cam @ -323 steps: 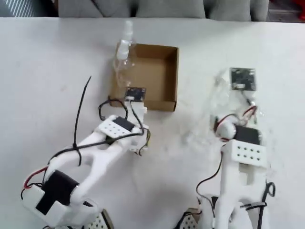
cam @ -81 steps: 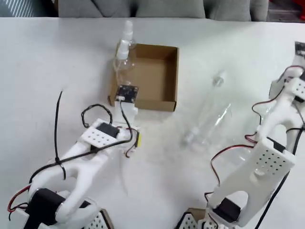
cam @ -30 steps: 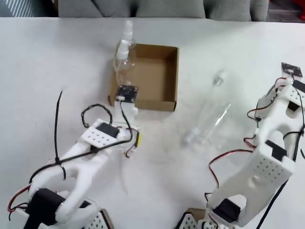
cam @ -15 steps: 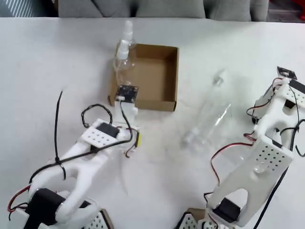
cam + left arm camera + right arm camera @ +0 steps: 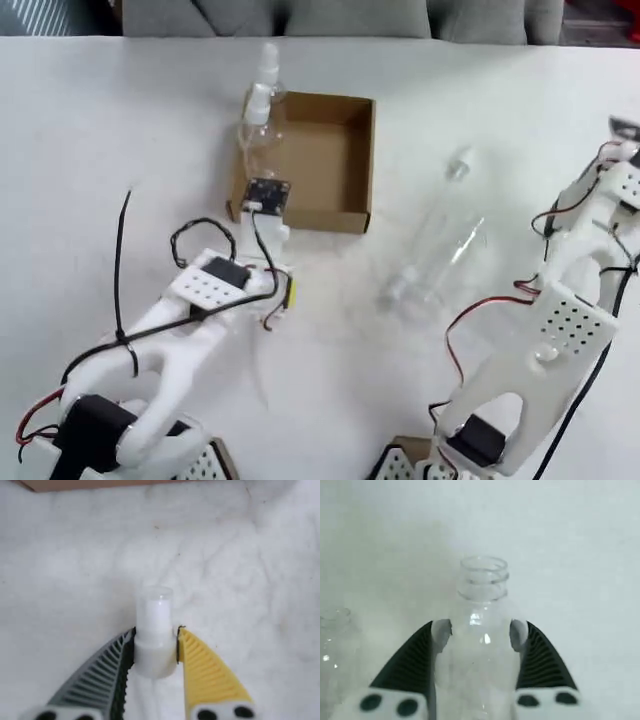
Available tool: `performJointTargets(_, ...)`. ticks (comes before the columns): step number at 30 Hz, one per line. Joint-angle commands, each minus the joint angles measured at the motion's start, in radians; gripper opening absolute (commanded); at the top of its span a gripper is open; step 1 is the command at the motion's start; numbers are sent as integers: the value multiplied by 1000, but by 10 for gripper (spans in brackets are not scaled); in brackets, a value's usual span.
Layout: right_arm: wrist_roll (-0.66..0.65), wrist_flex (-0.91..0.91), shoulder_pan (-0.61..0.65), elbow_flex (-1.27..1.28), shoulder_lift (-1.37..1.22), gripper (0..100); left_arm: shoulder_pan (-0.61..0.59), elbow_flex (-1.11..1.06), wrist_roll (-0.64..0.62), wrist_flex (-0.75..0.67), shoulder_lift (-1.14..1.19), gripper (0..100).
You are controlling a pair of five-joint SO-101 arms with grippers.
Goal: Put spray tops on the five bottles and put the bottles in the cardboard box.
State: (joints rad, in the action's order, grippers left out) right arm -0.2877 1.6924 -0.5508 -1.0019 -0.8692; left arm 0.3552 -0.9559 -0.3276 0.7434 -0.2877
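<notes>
While bent low at lower left of the high view, holds the left gripper just below the cardboard box, jaws pinching a white spray top. At the right edge, stands tall and clamps the right gripper round the shoulders of an uncapped bottle, neck jutting beyond the tips.

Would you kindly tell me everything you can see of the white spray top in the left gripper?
The white plastic spray top has a broad opaque collar and a narrower translucent cap. The left gripper clamps the collar, its dark ribbed finger on one side and yellow ribbed finger on the other. No bottle is fitted to it; a thin tube seems to trail from its base. The white table lies behind it.
</notes>
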Motion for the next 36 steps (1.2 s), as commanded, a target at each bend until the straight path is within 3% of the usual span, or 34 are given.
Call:
performJointTargets(1, -2, 41, 15, -103, 70, 16, -5, 5, 11, -18, -50, 23)
performJointTargets(17, -2, 7, 61, 632, 892, 16, -5, 5, 11, -20, -50, 23)
performJointTargets(29, -2, -329, 174, 1438, 1432, 16, -10, 5, 11, -15, -51, 23)
performJointTargets(36, 6, -427, 269, 1582, 1733, 16, -13, 5, 11, -15, -51, 23)
